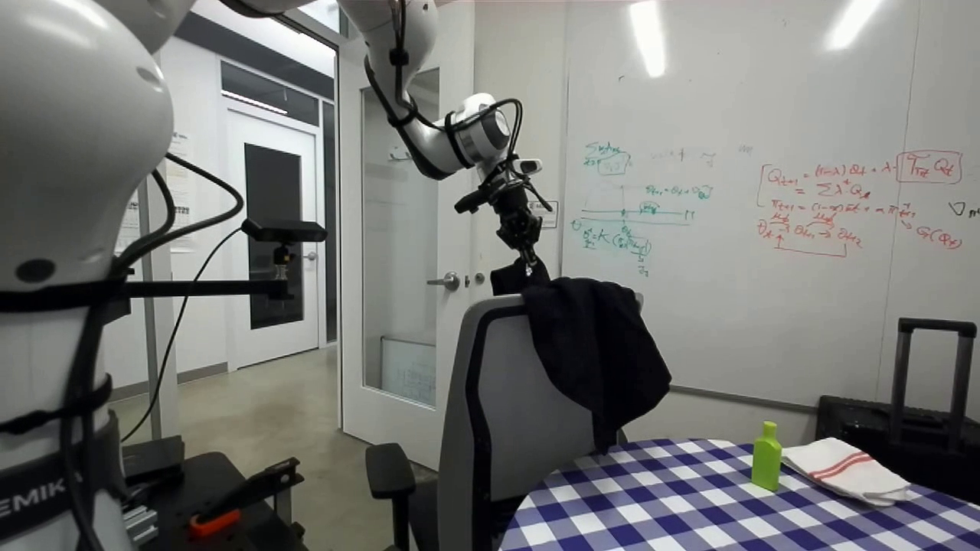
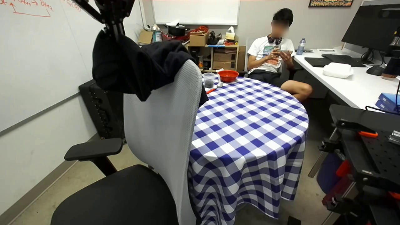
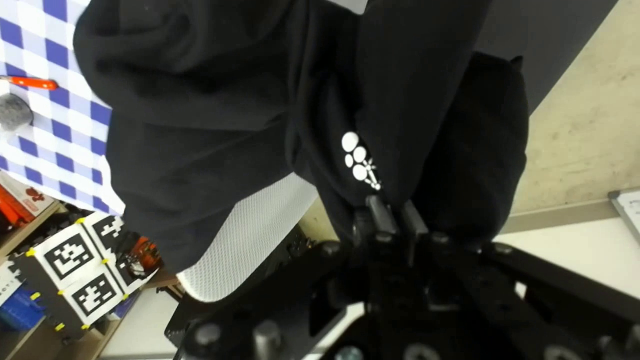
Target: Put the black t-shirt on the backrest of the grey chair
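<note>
The black t-shirt (image 1: 597, 344) hangs over the top of the grey chair's backrest (image 1: 521, 405). In an exterior view the t-shirt (image 2: 134, 65) spreads over both faces of the backrest (image 2: 159, 122), with a bunched part raised at one side. My gripper (image 1: 528, 264) is just above and beside the backrest's top edge. It also shows at the top of an exterior view (image 2: 116, 31). In the wrist view the gripper fingers (image 3: 397, 215) are close together with t-shirt cloth (image 3: 200, 110) pinched between them. A white print shows on the cloth near the fingertips.
A round table with a checked cloth (image 1: 643, 505) stands against the chair, bearing a green bottle (image 1: 766, 459), a white towel (image 1: 850, 471) and a red bowl (image 2: 228, 76). A whiteboard wall (image 1: 727, 229) is behind the chair. A person (image 2: 272, 53) sits beyond the table.
</note>
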### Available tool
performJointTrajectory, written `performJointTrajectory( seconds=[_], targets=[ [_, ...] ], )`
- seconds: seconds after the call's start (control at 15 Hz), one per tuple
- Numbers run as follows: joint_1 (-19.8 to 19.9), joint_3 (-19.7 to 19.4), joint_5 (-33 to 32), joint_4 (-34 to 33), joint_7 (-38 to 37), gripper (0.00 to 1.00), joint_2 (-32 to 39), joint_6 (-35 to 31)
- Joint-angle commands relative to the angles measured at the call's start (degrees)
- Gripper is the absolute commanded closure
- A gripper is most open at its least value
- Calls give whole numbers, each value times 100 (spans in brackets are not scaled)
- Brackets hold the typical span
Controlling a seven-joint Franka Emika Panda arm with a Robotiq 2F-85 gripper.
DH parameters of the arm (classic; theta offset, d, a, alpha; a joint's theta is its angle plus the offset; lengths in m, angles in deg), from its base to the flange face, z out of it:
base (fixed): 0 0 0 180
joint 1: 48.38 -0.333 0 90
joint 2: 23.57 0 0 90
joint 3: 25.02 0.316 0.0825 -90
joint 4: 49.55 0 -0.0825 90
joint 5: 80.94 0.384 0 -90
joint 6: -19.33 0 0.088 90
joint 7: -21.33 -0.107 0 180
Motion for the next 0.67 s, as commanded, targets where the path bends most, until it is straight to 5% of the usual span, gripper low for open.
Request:
performJointTrajectory(
  seconds=[0.0, 0.13, 0.6],
  targets=[
    [327, 469, 192, -445, 503, 68, 462, 532],
    [365, 538, 170, -508, 587, 61, 606, 716],
    [507, 578, 218, -406, 613, 9, 389, 735]
  ],
)
